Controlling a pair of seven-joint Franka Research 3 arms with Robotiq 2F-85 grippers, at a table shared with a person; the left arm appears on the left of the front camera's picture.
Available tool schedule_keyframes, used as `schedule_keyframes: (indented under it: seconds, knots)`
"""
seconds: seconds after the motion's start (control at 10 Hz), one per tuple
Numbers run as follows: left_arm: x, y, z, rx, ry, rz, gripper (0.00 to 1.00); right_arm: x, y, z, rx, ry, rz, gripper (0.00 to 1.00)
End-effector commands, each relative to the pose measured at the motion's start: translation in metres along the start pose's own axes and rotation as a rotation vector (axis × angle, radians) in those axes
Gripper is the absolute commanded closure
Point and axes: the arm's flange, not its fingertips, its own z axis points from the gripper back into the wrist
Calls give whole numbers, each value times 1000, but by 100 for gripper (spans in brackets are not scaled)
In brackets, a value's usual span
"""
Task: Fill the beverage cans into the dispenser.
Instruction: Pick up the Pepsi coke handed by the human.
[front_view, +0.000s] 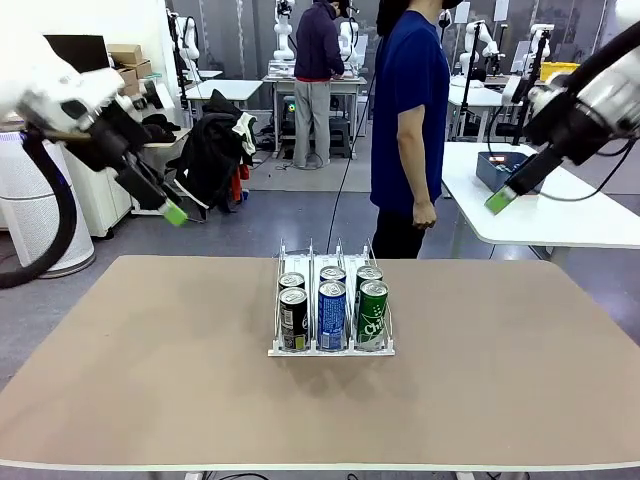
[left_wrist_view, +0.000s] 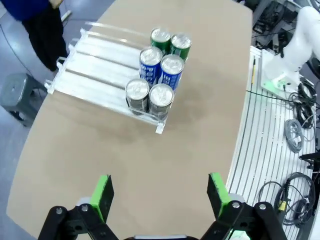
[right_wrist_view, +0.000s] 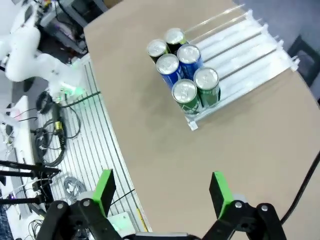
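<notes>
The dispenser (front_view: 330, 345) is a clear three-lane rack in the middle of the tan table, and it holds several beverage cans standing two deep at its near end. The black cans (front_view: 293, 318) fill the left lane, the blue cans (front_view: 332, 314) the middle and the green cans (front_view: 372, 313) the right. My left gripper (front_view: 165, 205) hangs open high over the table's far left, holding nothing. High at the far right, my right gripper (front_view: 505, 195) is likewise open with nothing between its fingers. The left wrist view looks down past the left gripper (left_wrist_view: 160, 195) at the dispenser (left_wrist_view: 95, 55) and cans (left_wrist_view: 160, 67). The right wrist view looks past the right gripper (right_wrist_view: 162, 192) at the dispenser (right_wrist_view: 245, 45) and cans (right_wrist_view: 182, 65).
A person in a blue shirt (front_view: 410, 110) stands at the table's far edge, side on. A white table (front_view: 560, 215) with a blue-grey bin (front_view: 500, 168) is at the back right. Cables (left_wrist_view: 295, 135) and a robot base (right_wrist_view: 30, 55) lie past the table's near edge.
</notes>
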Motion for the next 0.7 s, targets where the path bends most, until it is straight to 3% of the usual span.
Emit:
schedule_keyframes:
  seconds: [0.0, 0.2, 0.3, 0.4, 0.6]
  knots:
    - [9, 2, 19, 39, -10, -36, 0, 6, 10, 14, -43, -32, 51, 0]
    - [11, -3, 15, 87, 0, -24, 0, 12, 16, 18, -97, -38, 28, 0]
    - [14, 0, 27, 38, -6, -28, 0, 11, 13, 15, -134, -47, 15, 0]
    - [14, 0, 27, 38, -6, -28, 0, 13, 17, 27, -65, -25, 43, 0]
    - [14, 0, 27, 38, -6, -28, 0, 13, 17, 27, -65, -25, 43, 0]
